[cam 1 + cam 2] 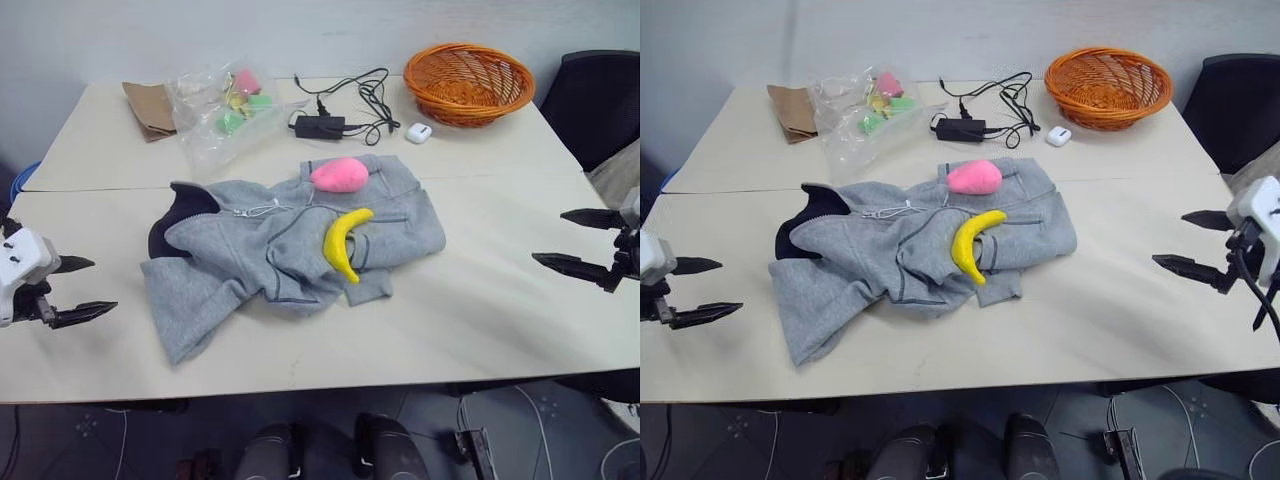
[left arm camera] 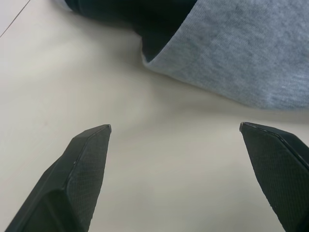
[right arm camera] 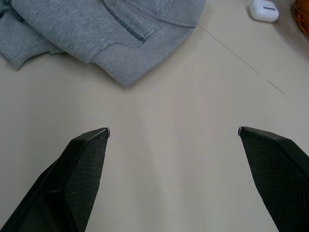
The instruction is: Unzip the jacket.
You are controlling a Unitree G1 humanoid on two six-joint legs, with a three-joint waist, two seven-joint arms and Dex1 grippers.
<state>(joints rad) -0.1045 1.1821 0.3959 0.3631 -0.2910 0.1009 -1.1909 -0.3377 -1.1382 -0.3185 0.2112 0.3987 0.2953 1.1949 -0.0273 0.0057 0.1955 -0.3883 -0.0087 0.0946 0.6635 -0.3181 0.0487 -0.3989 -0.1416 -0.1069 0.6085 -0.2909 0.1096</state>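
The light grey fleece jacket (image 1: 280,245) lies crumpled in the middle of the table, its dark hood lining at the left and its silver zipper and white drawstring running across the chest. A yellow toy banana (image 1: 345,242) and a pink plush (image 1: 338,174) rest on top of it. My left gripper (image 1: 85,290) hovers open over the table's left edge, apart from the jacket's hood side. Out at the table's right edge, well clear of the jacket's hem (image 3: 130,63), my right gripper (image 1: 560,240) stands open too. Nothing is between either pair of fingers.
At the back stand an orange wicker basket (image 1: 468,82), a black power adapter with cables (image 1: 320,126), a white earbud case (image 1: 419,132), a clear plastic bag of toys (image 1: 222,110) and a brown paper bag (image 1: 150,108). A dark chair (image 1: 598,100) sits at the right.
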